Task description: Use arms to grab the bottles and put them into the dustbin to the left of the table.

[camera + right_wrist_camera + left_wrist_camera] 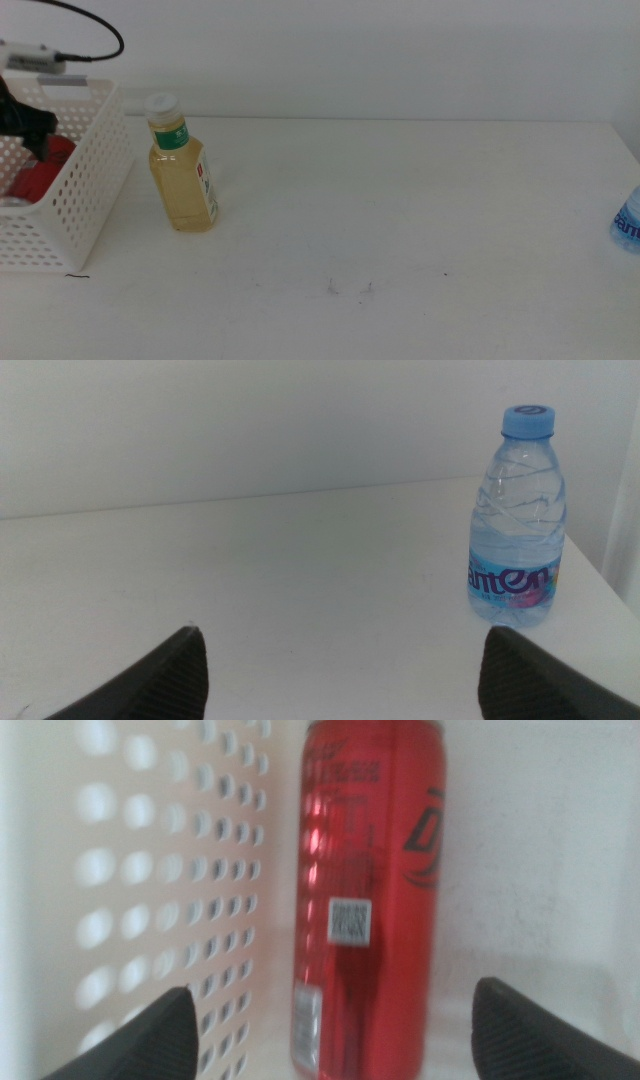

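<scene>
Red can [372, 890] inside white dustbin [88, 170]

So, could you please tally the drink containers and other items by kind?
Plastic bottles: 2, the yellow-liquid bottle and the small water bottle
Red drink can: 1, in the dustbin
White perforated dustbin: 1
Total: 4

Left arm [30, 60]: white-grey housing, black cable [95, 22] looped above, black gripper parts. Left gripper [330, 1030] and right gripper [340, 670]: dark, wedge-shaped jaw tips.
</scene>
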